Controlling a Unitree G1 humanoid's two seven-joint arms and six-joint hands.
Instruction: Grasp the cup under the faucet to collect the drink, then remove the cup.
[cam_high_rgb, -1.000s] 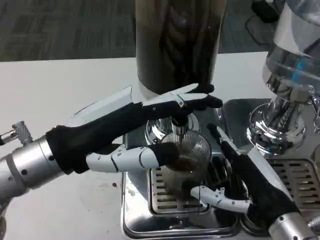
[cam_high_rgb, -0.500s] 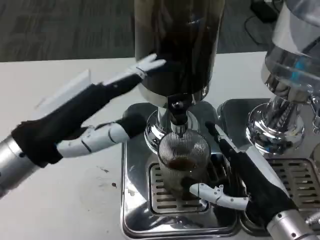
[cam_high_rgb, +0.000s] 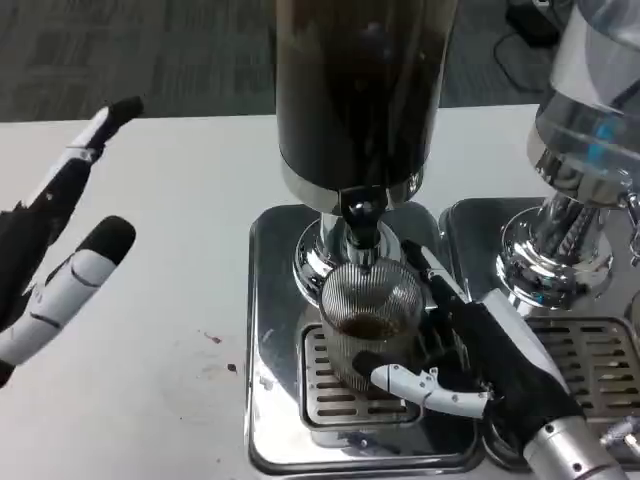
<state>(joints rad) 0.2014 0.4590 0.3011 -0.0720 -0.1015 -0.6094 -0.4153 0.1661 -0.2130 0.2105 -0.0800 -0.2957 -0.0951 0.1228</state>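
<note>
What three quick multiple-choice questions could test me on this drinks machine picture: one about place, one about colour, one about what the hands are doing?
1. Where is the ribbed cup?
A. On the bare table
B. On the drip grate below the faucet
C. Lifted high by the left hand

2. What colour is the drink in the cup?
A. Dark brown
B. Bright green
C. Clear

3. What is the left hand doing?
A. Gripping the cup
B. Pressing the faucet
C. Holding nothing, fingers spread, away at the left

Answers: 1 B, it sits under the spout; 2 A, a dark pool shows inside; 3 C, while the right hand waits open beside the cup.
</note>
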